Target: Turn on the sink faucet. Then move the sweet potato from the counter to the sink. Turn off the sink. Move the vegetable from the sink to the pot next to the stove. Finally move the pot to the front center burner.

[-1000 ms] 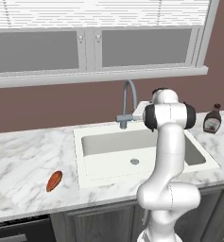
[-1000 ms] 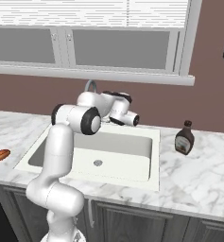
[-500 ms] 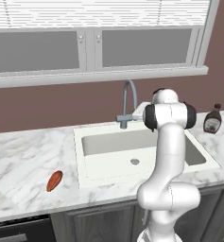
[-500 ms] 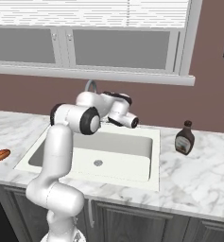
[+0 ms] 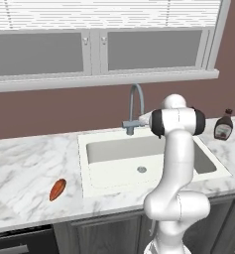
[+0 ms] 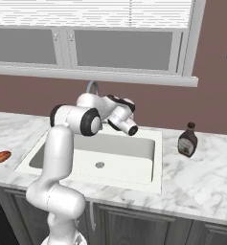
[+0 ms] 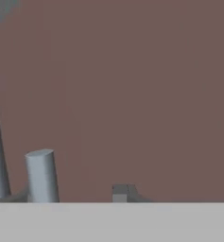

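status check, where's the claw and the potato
Arm reaching toward faucet, claw state unclear. No water running. Sweet potato on counter left of sink, untouched. Brown bottle right of sink, not in the way.

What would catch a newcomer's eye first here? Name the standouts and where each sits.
The white arm rises in front of the sink and bends toward the sink faucet at the back rim. The orange-red sweet potato lies alone on the counter left of the basin. A dark brown bottle stands on the counter to the right.
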### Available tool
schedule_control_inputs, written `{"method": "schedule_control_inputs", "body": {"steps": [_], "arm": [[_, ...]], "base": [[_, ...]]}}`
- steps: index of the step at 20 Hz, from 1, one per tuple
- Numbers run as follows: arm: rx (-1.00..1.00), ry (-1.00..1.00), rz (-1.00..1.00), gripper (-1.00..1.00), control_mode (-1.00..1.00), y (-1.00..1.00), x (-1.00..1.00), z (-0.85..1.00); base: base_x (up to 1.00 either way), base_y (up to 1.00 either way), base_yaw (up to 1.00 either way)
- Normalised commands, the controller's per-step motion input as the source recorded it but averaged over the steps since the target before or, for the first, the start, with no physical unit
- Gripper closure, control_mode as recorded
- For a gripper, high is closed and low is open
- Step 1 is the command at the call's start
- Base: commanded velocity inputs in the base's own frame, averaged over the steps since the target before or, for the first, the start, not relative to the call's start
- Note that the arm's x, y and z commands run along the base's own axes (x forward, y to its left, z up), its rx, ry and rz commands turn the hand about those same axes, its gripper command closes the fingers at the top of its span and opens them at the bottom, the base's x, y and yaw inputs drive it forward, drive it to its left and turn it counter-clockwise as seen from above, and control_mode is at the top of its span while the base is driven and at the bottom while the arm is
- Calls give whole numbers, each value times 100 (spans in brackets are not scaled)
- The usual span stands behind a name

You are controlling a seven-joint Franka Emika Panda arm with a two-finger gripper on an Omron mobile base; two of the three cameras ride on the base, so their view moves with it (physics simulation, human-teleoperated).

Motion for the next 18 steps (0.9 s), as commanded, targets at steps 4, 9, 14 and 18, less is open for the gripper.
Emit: {"method": "schedule_control_inputs", "body": {"steps": [4,9,14,18], "arm": [[12,11,-2,100,-100,-79,29,-26],[10,10,0,100,-100,-76,19,-43],[6,9,0,100,-100,-74,7,-60],[6,2,0,100,-100,-74,-4,-72]], "base": [[0,0,0],[0,0,0],[0,0,0],[0,0,0]]}}
